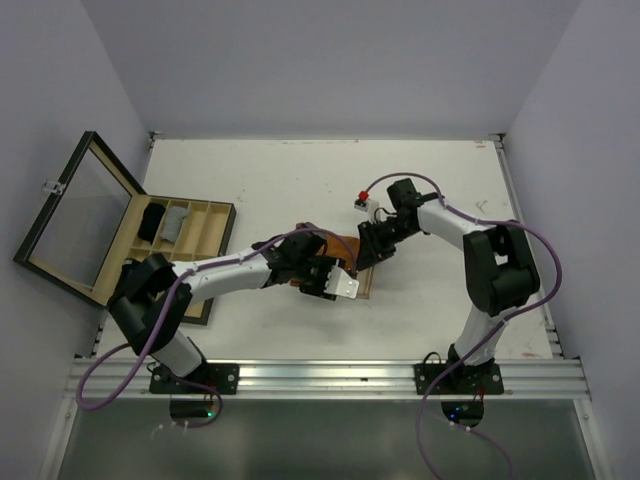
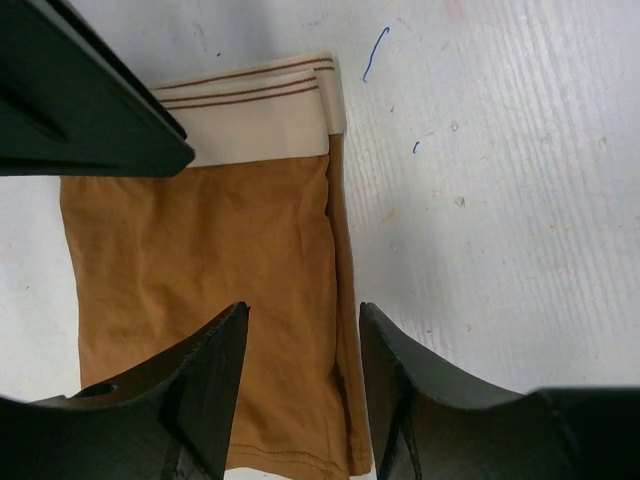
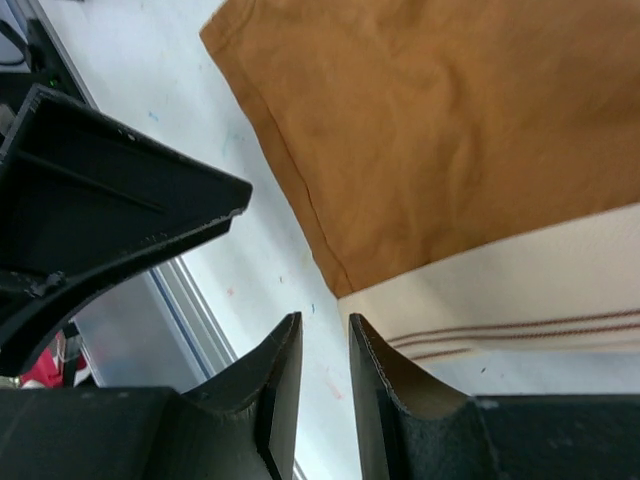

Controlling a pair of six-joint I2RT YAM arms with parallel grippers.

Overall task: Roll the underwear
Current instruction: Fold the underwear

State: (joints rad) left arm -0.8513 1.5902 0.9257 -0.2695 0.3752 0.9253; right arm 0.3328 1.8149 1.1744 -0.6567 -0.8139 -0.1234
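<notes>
Seeing one orange-brown underwear (image 2: pixel 200 260) flat, bare table (image 2: pixel 500 250) beyond its edges; my left gripper (image 2: pixel 302 312) half-spread above it, right gripper (image 3: pixel 323 325) narrowly parted.

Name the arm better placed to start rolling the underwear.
Left, probably: the left gripper hangs open astride the edge of the underwear near its hem; the right gripper sits nearly closed at the waistband corner.

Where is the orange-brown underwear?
The orange-brown underwear lies on the table in the top view, between the left gripper and right gripper, right of the wooden box.
</notes>
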